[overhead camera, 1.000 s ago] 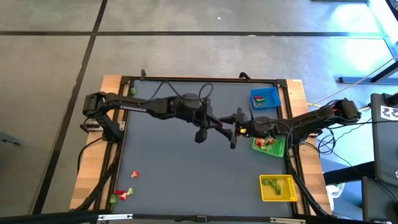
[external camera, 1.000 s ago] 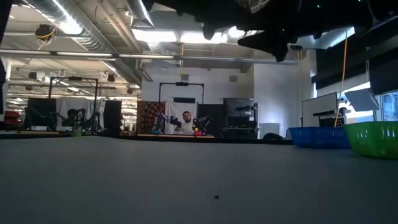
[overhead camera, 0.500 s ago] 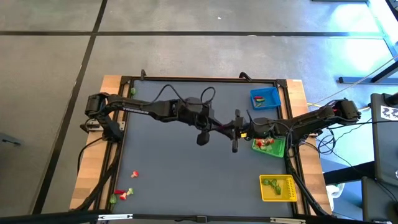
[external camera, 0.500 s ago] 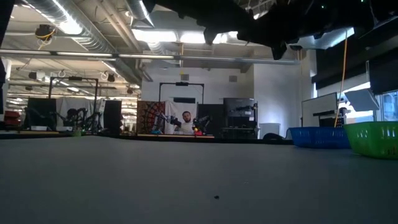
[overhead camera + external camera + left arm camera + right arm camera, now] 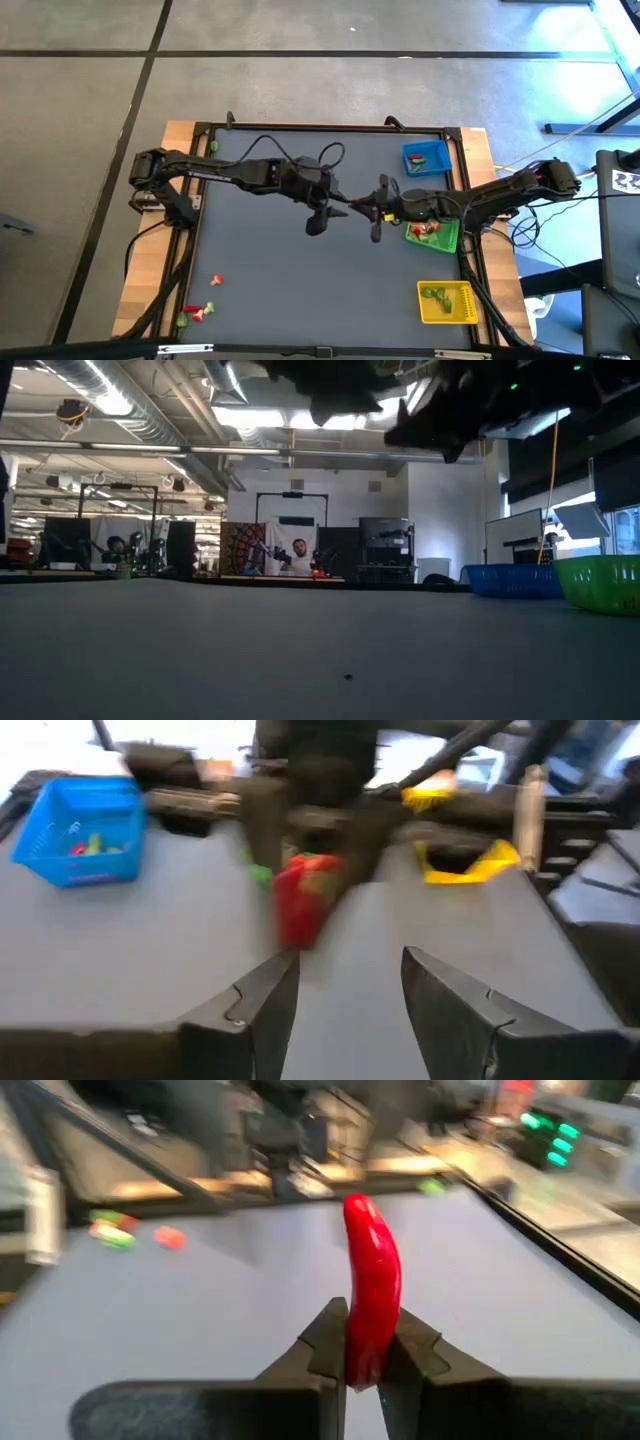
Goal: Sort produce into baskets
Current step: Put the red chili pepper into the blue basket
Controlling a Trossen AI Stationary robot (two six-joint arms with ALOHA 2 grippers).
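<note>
My right gripper (image 5: 362,1365) is clamped on a red pepper (image 5: 372,1315), which only its wrist view shows clearly, long axis running straight out past the fingertips. From above I see it mid-table beside the green basket (image 5: 441,238). My left gripper (image 5: 343,982) faces it, jaws apart and empty.

red pepper (image 5: 372,1285) upright between fingers (image 5: 325,1342)

1. High camera looks straight down on the whole table (image 5: 300,260).
2. Low camera sits at tabletop level, facing the room.
3. Wrist cameras face each other closely, sharing the red pepper (image 5: 371,1285).
</note>
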